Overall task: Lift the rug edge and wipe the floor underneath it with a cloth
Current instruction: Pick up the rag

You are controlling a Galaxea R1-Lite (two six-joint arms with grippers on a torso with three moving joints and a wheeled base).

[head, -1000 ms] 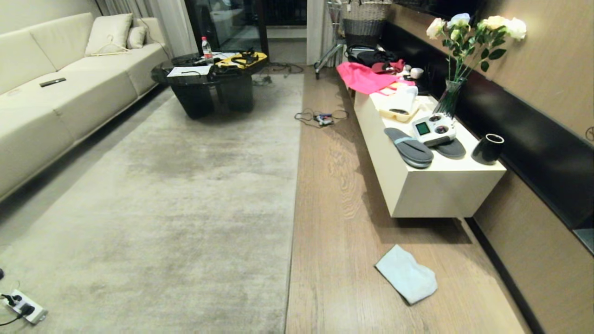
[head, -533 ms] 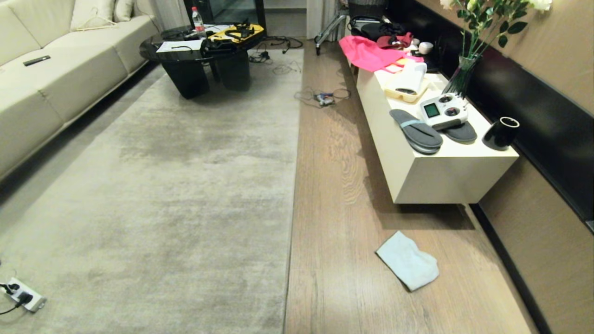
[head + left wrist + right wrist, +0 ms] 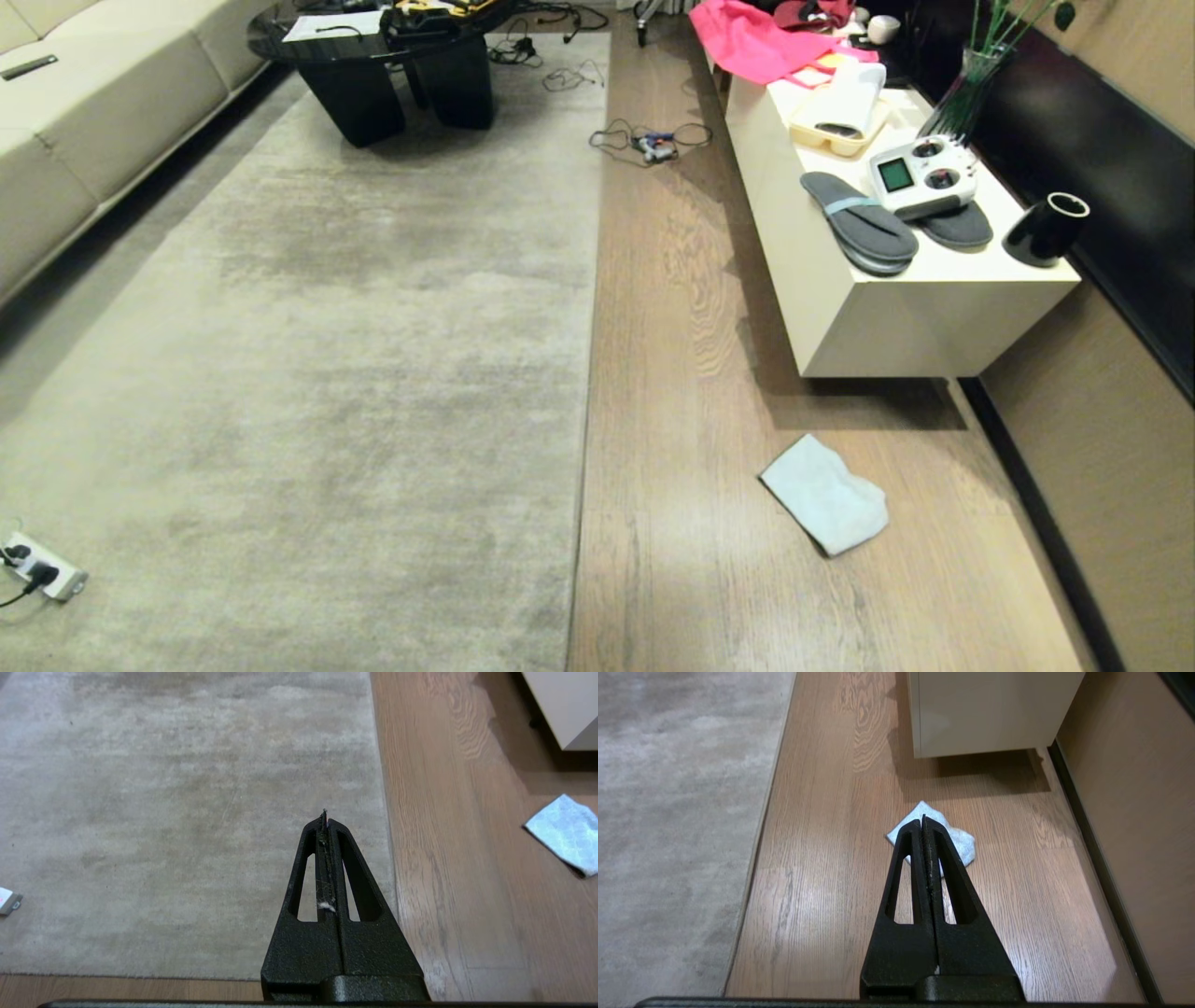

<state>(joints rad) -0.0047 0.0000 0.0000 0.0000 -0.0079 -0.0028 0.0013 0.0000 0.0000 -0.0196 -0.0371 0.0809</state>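
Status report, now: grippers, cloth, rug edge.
Left gripper and right gripper shut, empty. Cloth on floor, untouched. Rug edge flat. Nothing in the way.

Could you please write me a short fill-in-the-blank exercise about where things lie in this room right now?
1. The cloth lies on the bare ____, apart from the rug edge.
2. Both the left claw and the right claw are ____.
3. The slippers rest on top of the cream ____.
4. The rug edge lies ____ on the floor.

Missing words: floor; shut; cabinet; flat
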